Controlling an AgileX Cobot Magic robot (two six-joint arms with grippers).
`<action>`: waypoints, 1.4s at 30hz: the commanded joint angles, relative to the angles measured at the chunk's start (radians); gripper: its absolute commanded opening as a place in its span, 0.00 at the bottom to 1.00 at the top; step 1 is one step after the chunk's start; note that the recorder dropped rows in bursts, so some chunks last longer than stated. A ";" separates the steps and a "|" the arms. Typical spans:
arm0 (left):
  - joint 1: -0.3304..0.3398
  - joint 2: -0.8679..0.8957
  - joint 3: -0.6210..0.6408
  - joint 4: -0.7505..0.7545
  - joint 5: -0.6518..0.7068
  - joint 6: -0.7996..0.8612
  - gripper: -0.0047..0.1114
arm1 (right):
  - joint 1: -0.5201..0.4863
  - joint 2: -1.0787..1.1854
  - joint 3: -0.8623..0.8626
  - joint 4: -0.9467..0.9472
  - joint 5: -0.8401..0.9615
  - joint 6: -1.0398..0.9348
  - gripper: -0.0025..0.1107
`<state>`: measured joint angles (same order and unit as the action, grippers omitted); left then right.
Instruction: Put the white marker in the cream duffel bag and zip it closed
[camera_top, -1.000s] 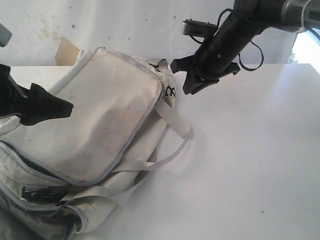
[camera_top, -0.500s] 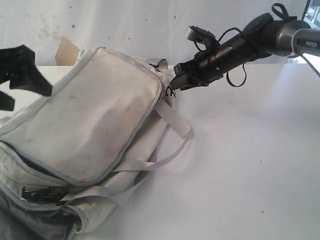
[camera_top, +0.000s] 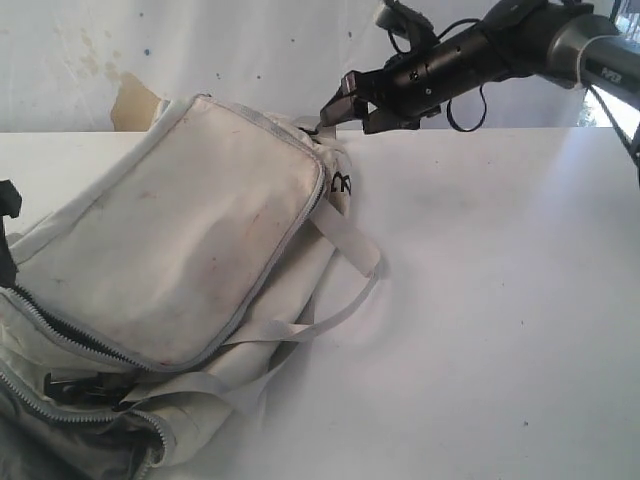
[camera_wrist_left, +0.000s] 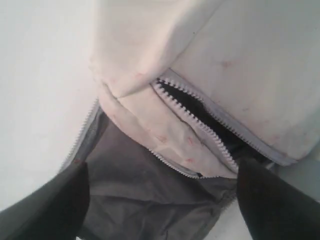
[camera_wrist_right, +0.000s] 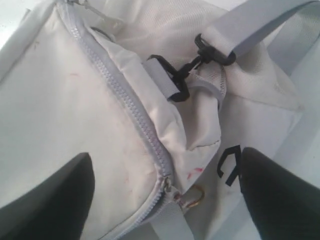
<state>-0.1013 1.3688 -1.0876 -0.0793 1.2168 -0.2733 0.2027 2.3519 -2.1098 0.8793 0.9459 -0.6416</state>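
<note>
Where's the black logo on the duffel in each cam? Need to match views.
Exterior: black logo at the far end of the cream duffel bag, right of the closed zipper.
Left wrist: not in it; only an open zipper and dark lining.
Right wrist: black logo partly visible near the closed zipper.
Shared landmark: the closed zipper, in exterior and right wrist.

No word or number reads clearly. Upper right of the exterior view, the grey arm carries small white lettering, blurred. The bag bears a small black logo of angular strokes, spelling nothing legible in either view.
</note>
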 joint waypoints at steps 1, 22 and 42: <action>-0.003 0.007 0.056 -0.086 -0.025 0.008 0.90 | 0.020 0.040 -0.013 -0.001 -0.028 -0.085 0.67; -0.003 0.131 0.204 -0.228 -0.365 -0.002 0.89 | 0.055 0.121 -0.013 0.073 -0.147 -0.227 0.50; -0.001 0.158 0.087 -0.212 -0.435 0.074 0.04 | 0.045 0.054 -0.013 -0.311 0.015 0.155 0.02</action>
<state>-0.1013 1.5262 -0.9493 -0.3049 0.8003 -0.2065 0.2595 2.4442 -2.1199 0.6851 0.8992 -0.5674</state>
